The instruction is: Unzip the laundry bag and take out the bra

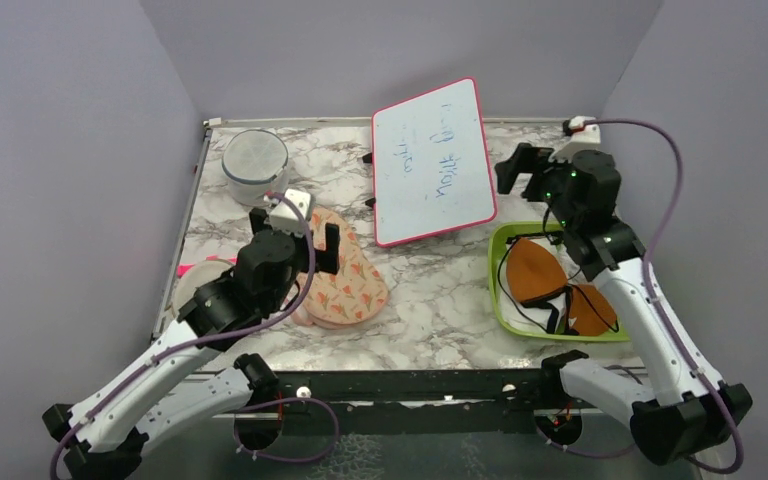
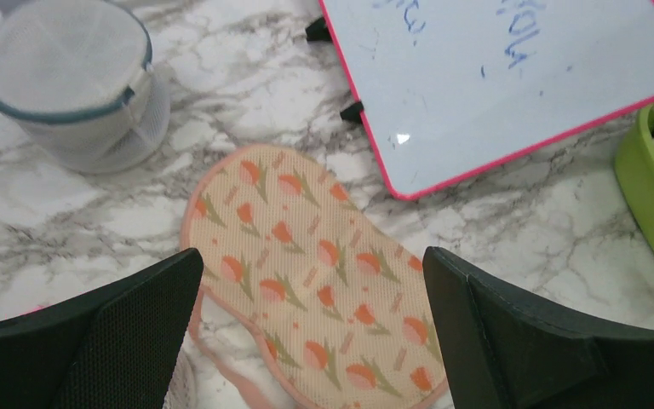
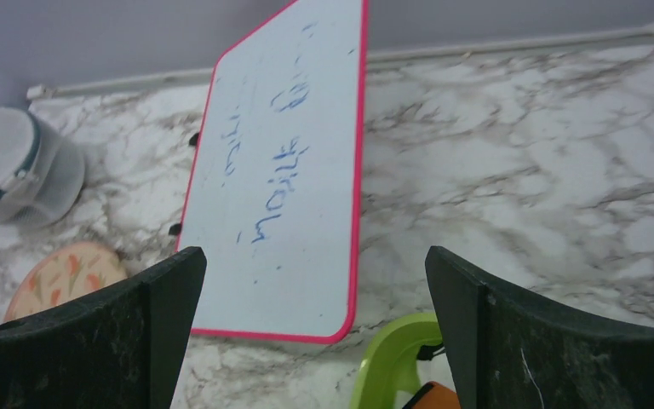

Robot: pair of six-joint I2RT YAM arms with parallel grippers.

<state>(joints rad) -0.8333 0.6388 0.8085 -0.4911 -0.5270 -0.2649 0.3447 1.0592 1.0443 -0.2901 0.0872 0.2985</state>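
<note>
A flat peach-pink pouch with orange-red and green motifs lies on the marble table left of centre. It also shows in the left wrist view point(image 2: 315, 273) and as a corner in the right wrist view point(image 3: 64, 274). My left gripper point(image 1: 295, 235) hovers over its left end, open and empty, jaws spread wide point(image 2: 311, 332). The rust-orange bra point(image 1: 545, 285) with black straps lies in the green tray point(image 1: 500, 300) at the right. My right gripper point(image 1: 525, 165) is open and empty above the tray's far end point(image 3: 315, 332); the bra's edge point(image 3: 433, 399) shows below it.
A whiteboard with a pink rim point(image 1: 432, 160) lies at the back centre, between the peach-pink pouch and the tray. The laundry bag, a round white mesh cylinder with a dark rim point(image 1: 255, 165), stands at the back left. A round white pouch point(image 1: 192, 283) lies at the left edge.
</note>
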